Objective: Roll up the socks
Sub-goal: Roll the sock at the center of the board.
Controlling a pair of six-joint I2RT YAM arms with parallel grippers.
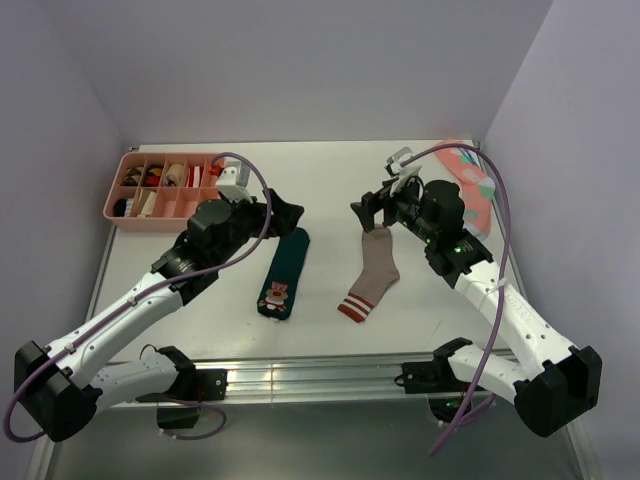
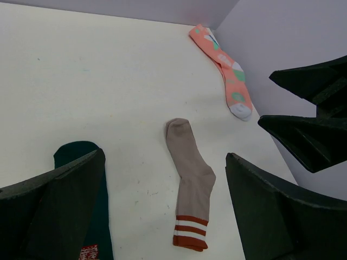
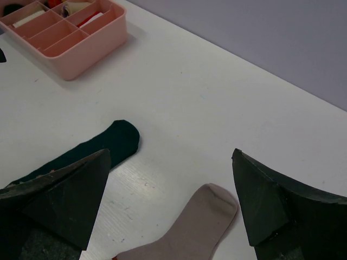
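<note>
Two socks lie flat side by side in mid-table. The dark green sock (image 1: 283,272) with a bear motif is on the left, also in the left wrist view (image 2: 87,179) and the right wrist view (image 3: 111,142). The taupe-brown sock (image 1: 373,277) with red-and-white striped cuff lies to its right (image 2: 191,176) (image 3: 190,233). My left gripper (image 1: 284,212) hovers open well above the green sock's toe. Over the taupe sock's toe my right gripper (image 1: 372,212) stands open. Neither holds anything.
A pink compartment tray (image 1: 122,205) with small items sits at the back left (image 3: 103,38). A coral-pink spotted sock (image 1: 470,185) lies at the back right near the wall (image 2: 225,67). Walls close in the table at the back and both sides.
</note>
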